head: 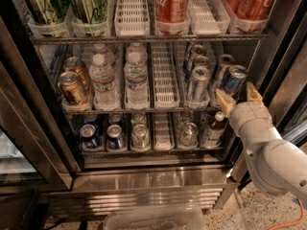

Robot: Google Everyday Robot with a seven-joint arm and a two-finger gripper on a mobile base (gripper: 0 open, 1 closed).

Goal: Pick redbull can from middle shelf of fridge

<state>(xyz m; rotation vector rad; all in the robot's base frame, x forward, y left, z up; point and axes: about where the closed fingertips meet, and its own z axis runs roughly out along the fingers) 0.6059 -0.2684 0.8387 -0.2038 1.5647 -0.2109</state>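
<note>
The redbull can [233, 79], slim and blue-and-silver, stands at the front of the rightmost lane of the middle shelf [163, 110] in the fridge [144, 176]. My gripper [238, 96] is open, just below and in front of that can. Its two tan fingertips [224, 101] point up on either side of the can's lower part, and I cannot tell whether they touch it. Another slim can [221, 66] stands behind the redbull can. Mostly silver slim cans [198, 83] fill the lane to its left.
Water bottles [136, 78] and gold cans [72, 87] stand on the left of the middle shelf. Big green cans [88, 4] and red cans [171, 4] are on the rack above, short blue cans [90, 135] below. The dark door frame [278, 47] is close on my right.
</note>
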